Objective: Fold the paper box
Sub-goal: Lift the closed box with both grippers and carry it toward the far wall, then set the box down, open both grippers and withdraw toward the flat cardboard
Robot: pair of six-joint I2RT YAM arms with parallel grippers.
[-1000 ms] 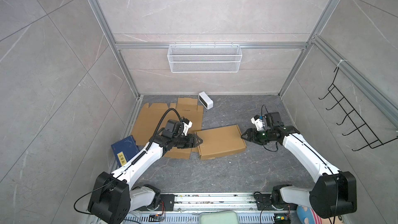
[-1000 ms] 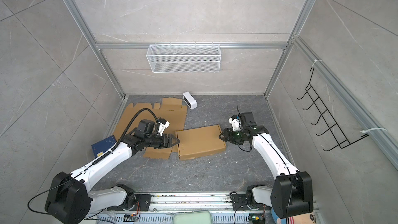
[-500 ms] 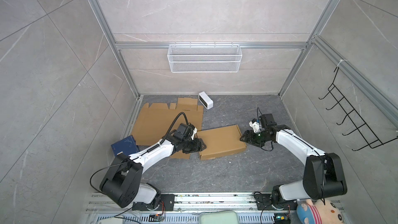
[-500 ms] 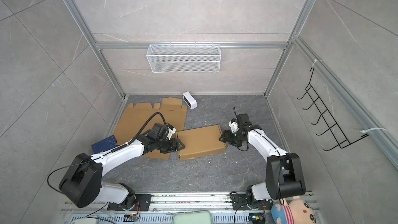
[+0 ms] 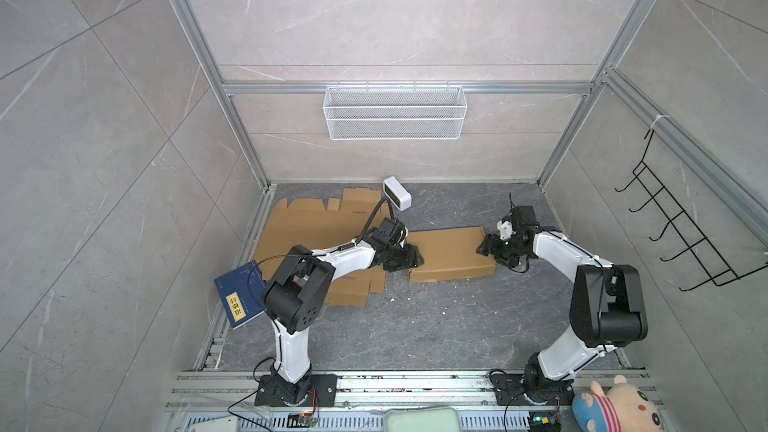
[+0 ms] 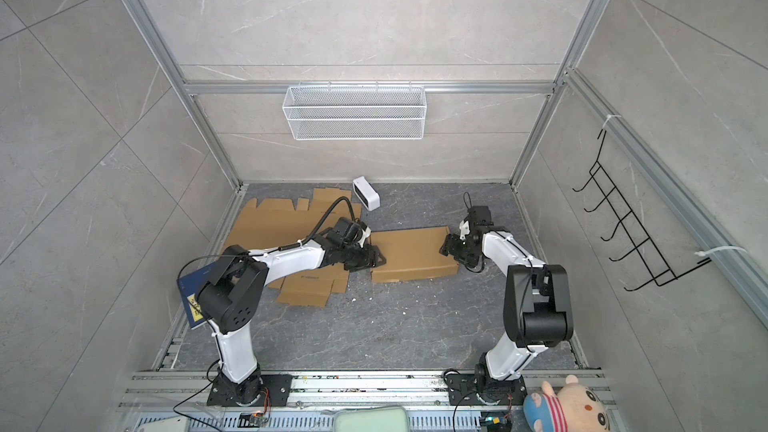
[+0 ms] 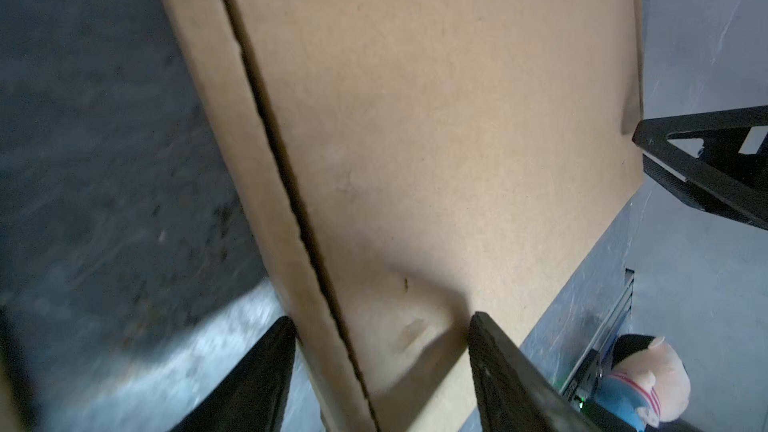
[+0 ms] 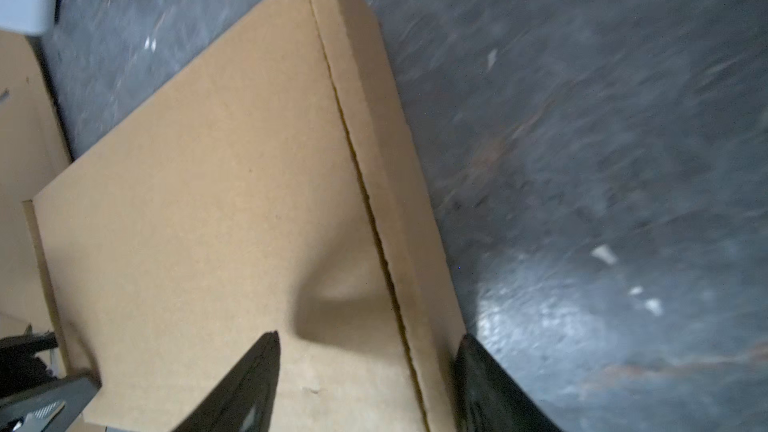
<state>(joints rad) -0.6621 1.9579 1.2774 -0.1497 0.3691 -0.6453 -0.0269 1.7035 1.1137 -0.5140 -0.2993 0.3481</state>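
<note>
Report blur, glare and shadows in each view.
Both top views: sharp and evenly lit, box clear. Left wrist view: floor smeared, soft shadow across the box. Right wrist view: floor streaked with blur, bright glare patch, dark shadow on the box.

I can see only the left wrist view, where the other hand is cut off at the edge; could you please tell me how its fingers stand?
Observer: The right wrist view shows the right hand open, with one finger over the top panel of the box and the other just outside its side wall.
Operator: Thank you. Which end of the box is it at?
Observer: In both top views it is at the right end, opposite the left hand.
Operator: And what lies under my arm?
Observer: There are flat cardboard sheets beneath it.
</note>
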